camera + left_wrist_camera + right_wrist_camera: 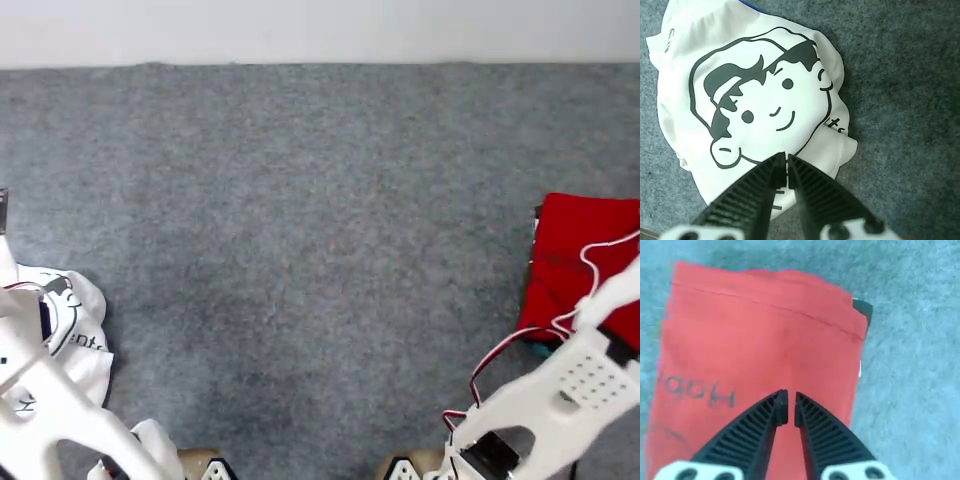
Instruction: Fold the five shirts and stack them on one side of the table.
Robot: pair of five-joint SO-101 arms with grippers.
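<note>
Left gripper [786, 167]: fingers together, only a sliver of gap at the tips, nothing pinched. It hangs directly over the white shirt [755, 90], with the tips above the lower rim of the printed cartoon face. Right gripper [788, 410]: fingers likewise closed and empty, poised over the red shirt [755, 350]. The white shirt lies bunched in a rounded lump at the table's left near corner, with no clear long axis and its edges tucked under. It looks unfolded, so I judge it to be the next piece to work. The left arm [50, 400] sits right above it and is far the nearer; the right arm [570, 385] is well apart, across the table. The red shirt is a flat, squared fold at the table's right edge, its long side roughly in line with the right fingers. A dark corner [862, 307] peeks from beneath it, likely another folded layer, so this looks like the stack side. The table [320, 220] is covered in grey felt, which will probably drag on cloth. Its middle offers room to spread the white shirt. Red and white wires [500, 360] loop off the right arm. A pale wall [320, 30] runs behind the table's far edge.
</note>
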